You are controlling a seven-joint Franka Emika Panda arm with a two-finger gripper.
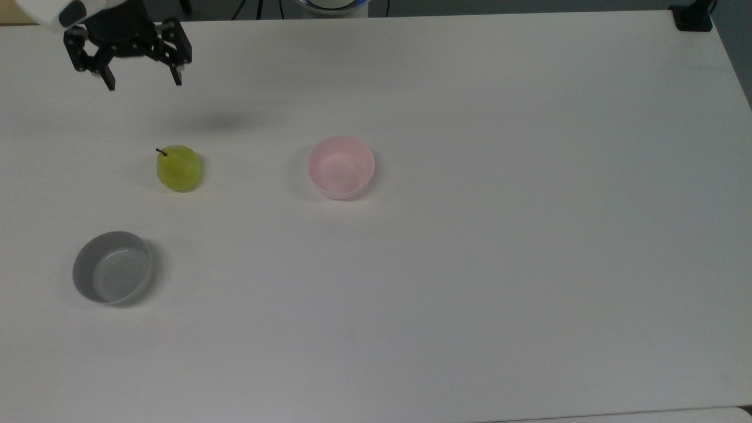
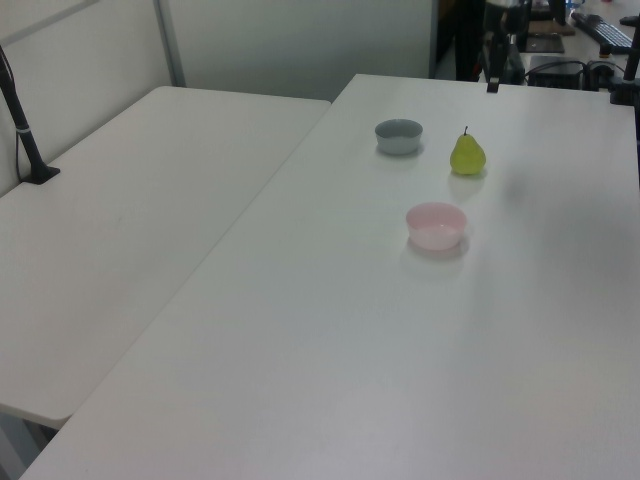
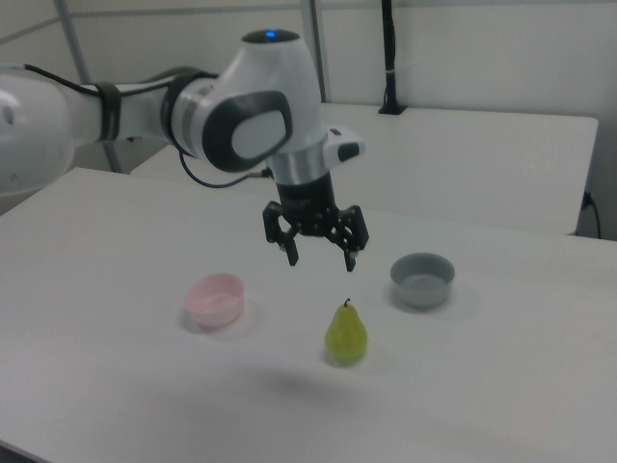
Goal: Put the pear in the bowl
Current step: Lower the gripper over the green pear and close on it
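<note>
The yellow-green pear (image 1: 179,168) stands upright on the white table, stem up, also seen in the left view (image 2: 467,155) and the right view (image 3: 345,334). The pale pink bowl (image 1: 341,167) sits to its right in the top view, empty (image 2: 436,225) (image 3: 215,299). My gripper (image 1: 143,83) hangs open in the air above the table, beyond the pear toward the top view's upper left; in the right view the gripper (image 3: 320,260) hovers well above the pear, slightly to its left, holding nothing.
A grey bowl (image 1: 112,267) stands empty at the top view's lower left, near the pear (image 3: 421,279). A second white table (image 2: 120,220) adjoins at the left view's left. A black clamp (image 1: 693,17) sits at the top view's far right corner.
</note>
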